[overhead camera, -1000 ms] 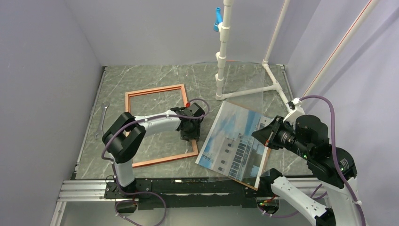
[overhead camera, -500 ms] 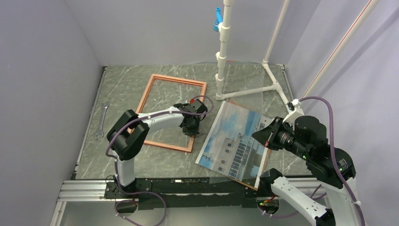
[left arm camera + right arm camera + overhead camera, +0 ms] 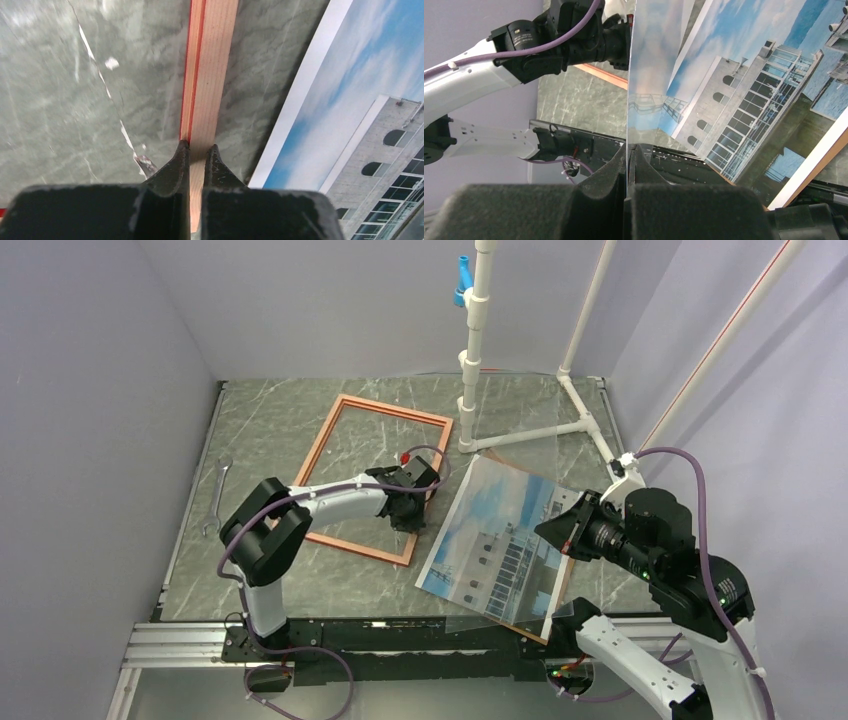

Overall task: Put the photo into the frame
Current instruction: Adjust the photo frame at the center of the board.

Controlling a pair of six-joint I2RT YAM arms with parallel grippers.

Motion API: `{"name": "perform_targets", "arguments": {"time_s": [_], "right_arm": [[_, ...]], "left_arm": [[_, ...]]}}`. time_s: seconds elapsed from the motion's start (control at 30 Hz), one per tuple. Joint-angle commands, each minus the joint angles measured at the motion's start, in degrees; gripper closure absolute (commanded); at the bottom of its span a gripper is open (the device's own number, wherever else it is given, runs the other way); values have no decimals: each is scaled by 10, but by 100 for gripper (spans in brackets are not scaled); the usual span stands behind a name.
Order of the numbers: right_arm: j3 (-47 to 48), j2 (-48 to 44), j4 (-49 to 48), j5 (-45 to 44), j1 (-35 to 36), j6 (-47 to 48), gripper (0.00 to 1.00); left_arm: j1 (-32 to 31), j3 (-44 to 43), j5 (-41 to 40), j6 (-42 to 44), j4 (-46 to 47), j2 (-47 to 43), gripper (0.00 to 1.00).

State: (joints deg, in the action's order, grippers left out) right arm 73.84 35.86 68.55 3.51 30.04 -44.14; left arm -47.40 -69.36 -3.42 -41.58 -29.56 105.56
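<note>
Frame (image 3: 395, 410) swung rearward since a second ago | my left gripper (image 3: 197, 147) pinched shut on its edge | right gripper (image 3: 628, 148) clamps clear pane (image 3: 646, 75) above photo (image 3: 490, 540)

We see the frame (image 3: 395, 408) — a thin orange-brown rectangle with a red inner edge — lying skewed, with the grey marbled tabletop (image 3: 260, 430) showing through it. Just to its right lies the photo (image 3: 490, 530), face up and tilted: a white building against blue, cloudy sky, bordered in white.

bright, even light, faint shadows; the clear pane (image 3: 651, 75) mirrors the photo (image 3: 749, 75); wrist foregrounds look soft.
</note>
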Motion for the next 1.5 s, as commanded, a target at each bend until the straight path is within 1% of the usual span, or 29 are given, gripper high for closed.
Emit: {"name": "perform_targets", "arguments": {"time_s": [0.0,0.03,0.07,0.1,0.13,0.17,0.2,0.23,0.3,0.47,0.63,0.8,0.9,1.03,1.2,1.37,1.47], "right_arm": [[-4,-8,-27,5,0,-8,100],[-5,-9,-28,6,0,-9,100],[-7,-10,-29,7,0,-9,100],[-7,-10,-29,7,0,-10,100],[-7,-11,-29,7,0,-10,100],[-7,-12,-27,6,1,-10,100],[-6,-12,-26,6,0,-10,100],[-5,-13,-24,5,0,-9,100],[-5,-15,-22,3,0,-10,100],[-9,-18,-26,9,0,-15,100],[-12,-18,-33,16,0,-17,100],[-15,-14,-41,24,0,-18,100],[-20,-13,-48,30,0,-20,100],[-28,-12,-56,35,0,-20,100],[-35,-11,-68,44,0,-15,100],[-44,-11,-86,56,0,-10,100],[-42,-11,-80,49,1,-6,100]], "left_arm": [[-31,29,-1,-104,-14,-27,100],[-35,30,-4,-108,-15,-30,100],[-36,31,-3,-110,-15,-36,93],[-36,34,-3,-109,-15,-40,77],[-36,38,-5,-106,-16,-46,56],[-35,40,-10,-101,-21,-53,40],[-33,43,-15,-95,-26,-60,31],[-31,47,-20,-88,-30,-69,27],[-26,59,-28,-71,-38,-90,25],[-3,136,-30,-49,-36,-167,26],[44,246,13,-46,-2,-258,28],[81,320,42,-51,13,-317,31],[83,348,74,-68,36,-337,33],[81,384,129,-99,96,-356,35],[67,388,155,-111,143,-357,35],[58,361,164,-109,171,-337,34],[52,340,159,-101,184,-328,35]]}}
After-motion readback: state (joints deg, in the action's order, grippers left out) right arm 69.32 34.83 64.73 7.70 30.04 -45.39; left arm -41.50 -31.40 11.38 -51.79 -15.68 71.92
